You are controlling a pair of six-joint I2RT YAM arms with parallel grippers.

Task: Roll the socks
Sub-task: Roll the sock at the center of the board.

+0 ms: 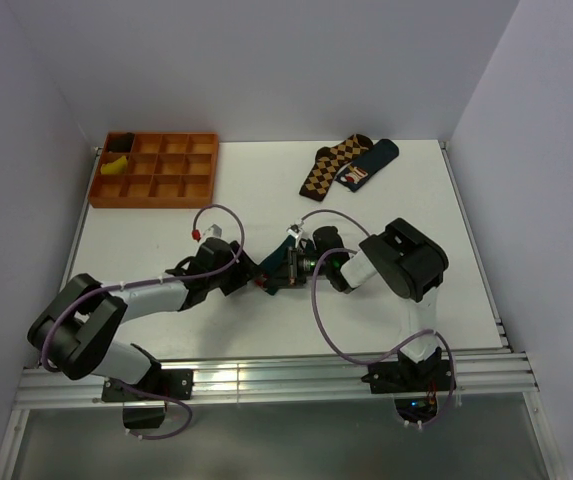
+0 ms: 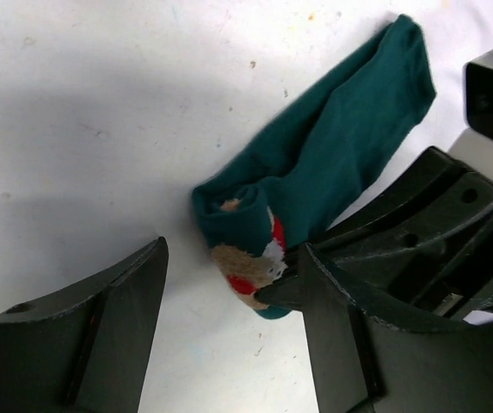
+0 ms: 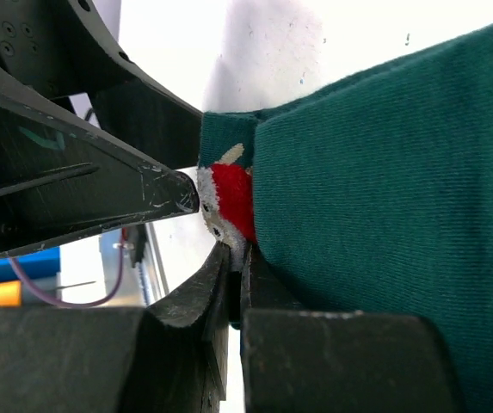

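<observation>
- Top view: the teal sock (image 1: 280, 262) lies mid-table, with the right gripper (image 1: 294, 262) at its patch end and the left gripper (image 1: 256, 278) at its 8 o'clock.
- Left wrist: the left jaws stand apart astride the sock's folded end.
- Right wrist: the right jaws pinch the sock beside its red patch.

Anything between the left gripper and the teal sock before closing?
Yes, the right gripper's fingertips. The patch end of the teal sock lies inside the open left gripper; the right gripper, shut on that end, sits close beside.

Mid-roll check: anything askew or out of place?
Nothing damaged or spilled. The socks are only folded over at the patch end, the rest trailing flat; the right gripper pinches that fold, jaws shut.
</observation>
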